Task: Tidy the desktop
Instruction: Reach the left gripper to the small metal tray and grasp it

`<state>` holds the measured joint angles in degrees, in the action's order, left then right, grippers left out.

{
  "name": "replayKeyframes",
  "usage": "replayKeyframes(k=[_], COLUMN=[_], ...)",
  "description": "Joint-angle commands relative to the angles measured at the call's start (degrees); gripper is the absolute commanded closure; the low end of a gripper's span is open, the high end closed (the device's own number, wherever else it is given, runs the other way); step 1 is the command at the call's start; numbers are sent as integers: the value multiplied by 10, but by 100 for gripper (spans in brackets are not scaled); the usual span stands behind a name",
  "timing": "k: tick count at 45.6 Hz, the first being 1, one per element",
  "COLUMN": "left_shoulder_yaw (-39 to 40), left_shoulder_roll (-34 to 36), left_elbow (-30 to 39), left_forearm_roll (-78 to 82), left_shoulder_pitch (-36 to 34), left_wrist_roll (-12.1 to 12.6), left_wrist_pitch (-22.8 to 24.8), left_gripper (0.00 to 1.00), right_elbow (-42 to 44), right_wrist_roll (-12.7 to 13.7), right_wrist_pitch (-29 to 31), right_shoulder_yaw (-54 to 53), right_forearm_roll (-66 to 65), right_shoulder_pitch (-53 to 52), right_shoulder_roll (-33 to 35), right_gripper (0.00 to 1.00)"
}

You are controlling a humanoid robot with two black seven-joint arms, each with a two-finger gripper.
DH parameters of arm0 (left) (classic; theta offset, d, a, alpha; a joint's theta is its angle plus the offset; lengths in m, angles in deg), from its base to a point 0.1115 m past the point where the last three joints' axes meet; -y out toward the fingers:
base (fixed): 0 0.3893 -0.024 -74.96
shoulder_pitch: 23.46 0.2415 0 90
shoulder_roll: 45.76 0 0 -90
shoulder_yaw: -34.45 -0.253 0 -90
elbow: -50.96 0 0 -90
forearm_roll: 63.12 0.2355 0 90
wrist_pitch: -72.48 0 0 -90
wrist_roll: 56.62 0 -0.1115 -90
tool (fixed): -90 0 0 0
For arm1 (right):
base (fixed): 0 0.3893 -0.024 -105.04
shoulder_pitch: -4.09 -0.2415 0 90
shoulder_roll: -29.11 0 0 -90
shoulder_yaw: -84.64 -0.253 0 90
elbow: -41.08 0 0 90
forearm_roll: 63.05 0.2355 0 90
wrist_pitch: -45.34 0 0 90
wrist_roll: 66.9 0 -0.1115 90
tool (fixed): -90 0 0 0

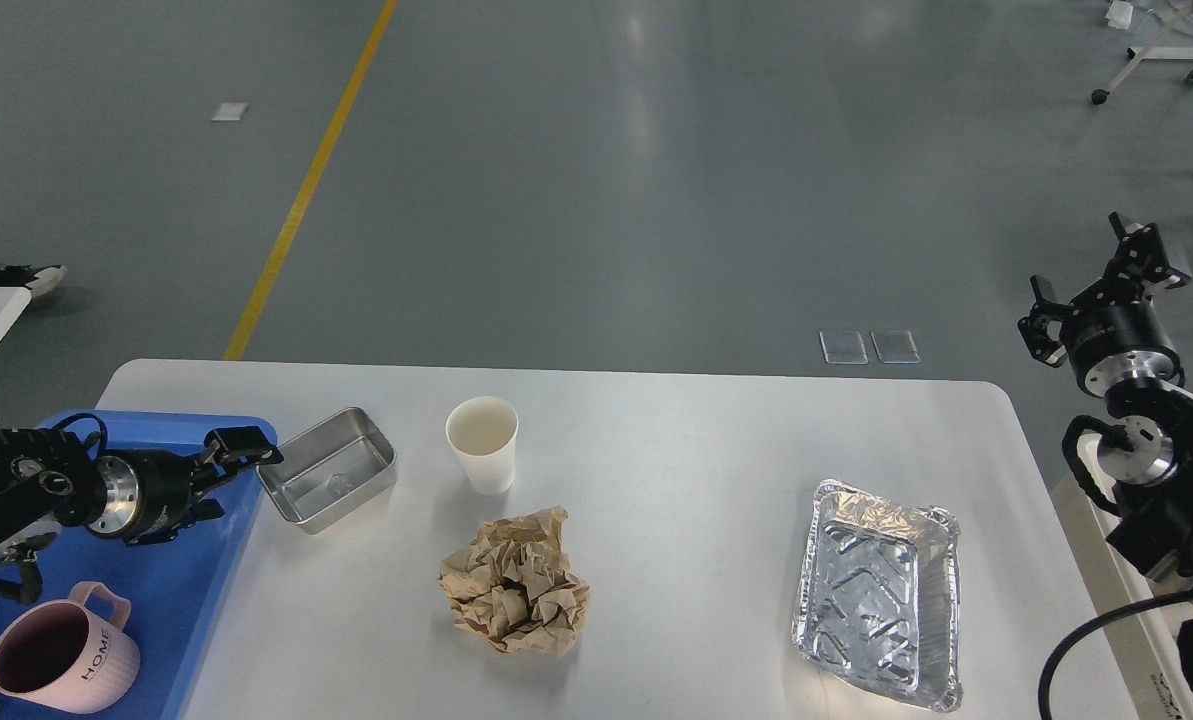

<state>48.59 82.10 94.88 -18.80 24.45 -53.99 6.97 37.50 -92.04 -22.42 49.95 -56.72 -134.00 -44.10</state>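
Worktop: carrying steel tin, paper cup.
Your left gripper: fingers spreading widely beside tin.
Your right gripper: fingers gaping, empty.

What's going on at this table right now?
The left gripper, fingers open, reaches across the blue plastic tray toward the small steel box, holding nothing. The right gripper waits open, off the white desktop. White paper cup, crumpled brown paper and foil pan lie untouched.
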Motion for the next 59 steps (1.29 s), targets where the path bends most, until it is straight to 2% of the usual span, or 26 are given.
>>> replayKeyframes(k=[1,12,25,32,35,45,46,47,48,56,59], left_shoulder_yaw=[-3,-3,-4,-10,-23,-31,-31,-26,-23,-25,-25], left_shoulder_roll=[-15,-38,-49,-50,-50,-50,-50,-51,-53,-59,-59], left_elbow=[-4,-5,-8,-8,-8,-8,-8,-8,-9,-8,-8], left_forearm_roll=[1,5,9,9,10,9,7,4,2,2,2], left_shoulder_pitch=[4,10,16,16,15,14,14,15,15,11,11], left_wrist_roll=[-1,-1,-1,0,7,36,38,39,40,39,40], left_wrist_pitch=[-10,-31,-32,-31,-31,-23,-23,-30,-33,-22,-21], left_gripper=[3,4,20,40,52,72,77,88,91,100,100], right_elbow=[1,1,2,2,2,5,5,5,5,2,2], right_wrist_roll=[0,0,0,0,0,0,0,0,0,0,0], right_wrist_pitch=[0,0,0,0,0,0,0,0,0,0,0], right_shoulder_yaw=[1,8,8,9,9,9,9,9,9,9,9], right_forearm_roll=[0,0,0,0,0,0,0,0,0,0,0], right_shoulder_pitch=[0,1,1,4,5,7,7,8,8,11,12], right_shoulder_roll=[1,2,4,4,4,4,4,4,6,11,11], right_gripper=[0,0,0,0,0,0,0,0,0,0,0])
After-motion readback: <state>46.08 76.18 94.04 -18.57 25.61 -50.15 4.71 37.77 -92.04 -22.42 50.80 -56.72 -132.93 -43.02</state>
